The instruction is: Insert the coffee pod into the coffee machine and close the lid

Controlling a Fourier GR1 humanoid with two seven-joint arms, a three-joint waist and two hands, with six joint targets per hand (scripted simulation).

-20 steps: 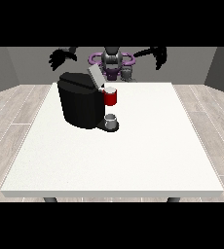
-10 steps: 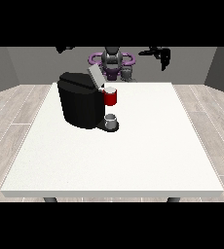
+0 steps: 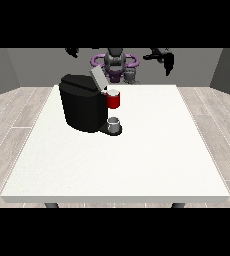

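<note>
Even, soft light falls from above; the white table (image 3: 137, 165) is bright without glare, and the coffee machine (image 3: 82, 107) casts hardly any shadow.

No readable text, labels or numbers anywhere

Matt black plastic coffee machine (image 3: 83, 107) on a smooth white table (image 3: 137, 160), above wood-look plank floor (image 3: 12, 115)

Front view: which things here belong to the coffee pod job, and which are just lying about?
Belonging to the job:
- coffee machine, black
- lid, raised
- red pod holder on the machine's front

Just there:
- grey cup on the machine's base
- white table

No loose pod shows.
</note>
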